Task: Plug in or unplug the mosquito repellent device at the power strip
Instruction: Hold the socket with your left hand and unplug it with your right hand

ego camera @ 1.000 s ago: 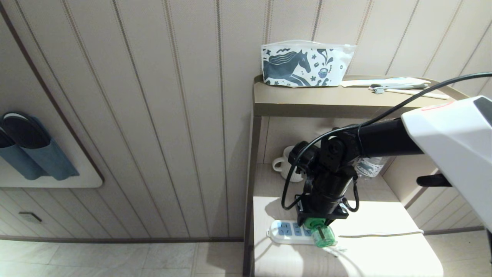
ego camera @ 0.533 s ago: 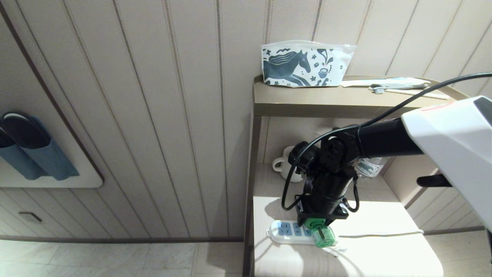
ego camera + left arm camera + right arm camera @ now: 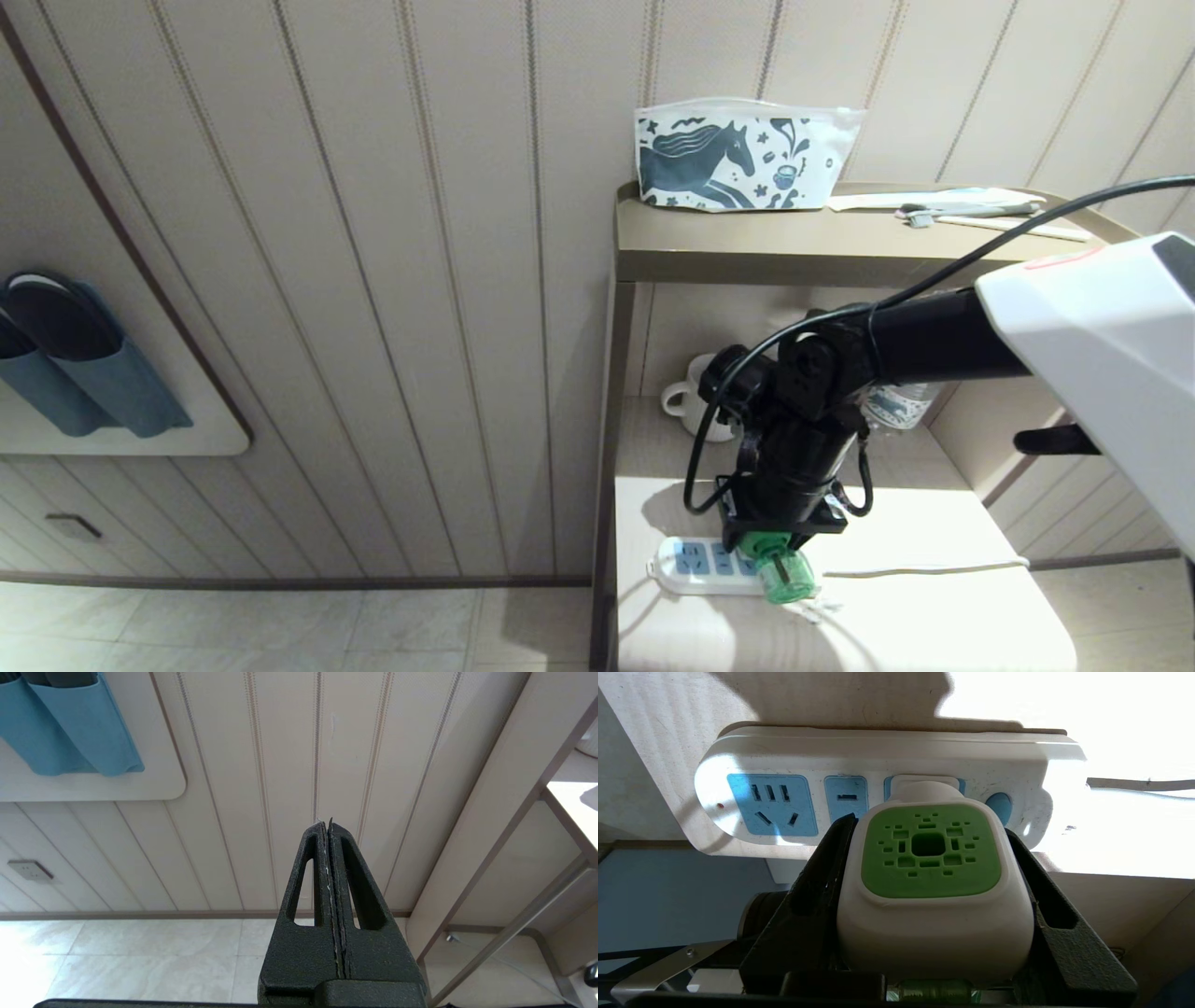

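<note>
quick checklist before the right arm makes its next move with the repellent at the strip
1. Grip: right gripper has its jaws clamped on both sides of the white plug-in mosquito repellent device with the green vented face: ok.
2. Seating: the device's white plug end meets the third light-blue socket of the long white power strip; how deep it sits: cannot tell.
3. Strip lying flat on the pale wooden shelf: ok.
4. Neighbouring sockets free of other plugs: ok.
5. White mug at the back of the shelf, apart from the strip: ok.
6. Left gripper shut, pointed at the wall, away from the work: ok.
</note>
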